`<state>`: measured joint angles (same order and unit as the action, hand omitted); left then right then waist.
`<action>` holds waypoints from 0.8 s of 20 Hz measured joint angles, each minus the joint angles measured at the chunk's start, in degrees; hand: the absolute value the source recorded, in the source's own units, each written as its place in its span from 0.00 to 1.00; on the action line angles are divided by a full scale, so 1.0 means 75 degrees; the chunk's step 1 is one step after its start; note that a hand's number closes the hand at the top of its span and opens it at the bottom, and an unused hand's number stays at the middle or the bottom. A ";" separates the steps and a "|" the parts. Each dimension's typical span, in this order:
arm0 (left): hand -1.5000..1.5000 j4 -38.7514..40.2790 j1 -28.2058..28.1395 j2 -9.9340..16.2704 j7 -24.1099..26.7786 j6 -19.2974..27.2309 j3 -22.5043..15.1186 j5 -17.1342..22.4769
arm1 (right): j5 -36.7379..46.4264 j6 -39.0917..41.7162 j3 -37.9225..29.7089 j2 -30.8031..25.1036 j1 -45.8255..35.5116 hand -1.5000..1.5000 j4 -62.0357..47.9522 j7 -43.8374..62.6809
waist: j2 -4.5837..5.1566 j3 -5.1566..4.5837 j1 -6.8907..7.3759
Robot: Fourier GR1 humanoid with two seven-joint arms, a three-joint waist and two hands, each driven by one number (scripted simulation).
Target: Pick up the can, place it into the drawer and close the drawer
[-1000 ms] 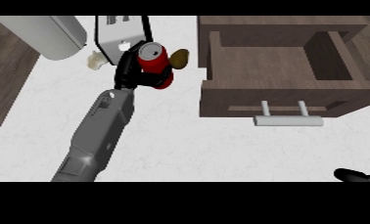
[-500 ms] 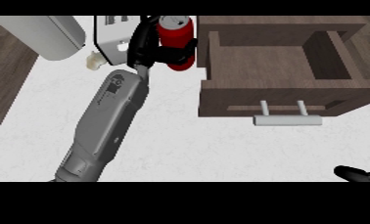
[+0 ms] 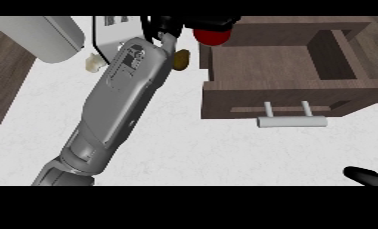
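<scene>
White speckled counter (evenly lit), dark wood strip at left

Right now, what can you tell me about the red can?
Only a small red, rounded part of the can shows near the view's top edge, beside the back left corner of the open drawer. The black left hand curls round it and hides the rest, holding it up off the counter.
</scene>
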<state>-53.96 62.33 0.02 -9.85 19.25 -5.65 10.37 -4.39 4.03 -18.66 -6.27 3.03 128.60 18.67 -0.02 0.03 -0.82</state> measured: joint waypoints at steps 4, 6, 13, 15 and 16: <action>1.00 0.0728 0.0919 -0.0001 -0.0158 0.0312 -0.0090 0.0188 | 0.0003 0.0019 0.0003 0.0006 0.0028 0.00 0.0037 -0.0028 | 0.0021 0.0001 -0.0076; 1.00 0.1106 0.1397 -0.0001 -0.0226 0.0472 -0.0174 0.0326 | -0.0022 0.0038 -0.0009 -0.0008 -0.0001 0.00 0.0009 -0.0072 | 0.0033 0.0001 -0.0121; 1.00 0.2330 0.2499 -0.0001 -0.0186 0.0682 -0.0507 0.0899 | -0.0064 0.0008 0.0048 -0.0022 -0.0120 0.00 0.0132 0.0080 | 0.0061 0.0006 -0.0232; 1.00 0.2618 0.2774 -0.0002 -0.0205 0.0790 -0.0706 0.1068 | -0.0078 0.0001 0.0049 -0.0047 -0.0184 0.00 0.0122 0.0112 | 0.0068 0.0006 -0.0266; 1.00 0.2838 0.2957 -0.0002 -0.0199 0.0818 -0.0732 0.1122 | -0.0084 0.0012 0.0065 -0.0056 -0.0230 0.00 0.0082 0.0086 | 0.0081 0.0008 -0.0299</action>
<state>-32.67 84.51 0.00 -11.34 25.39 -11.14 18.78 -5.02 4.12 -18.18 -6.69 1.30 129.21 19.32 0.60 0.09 -3.06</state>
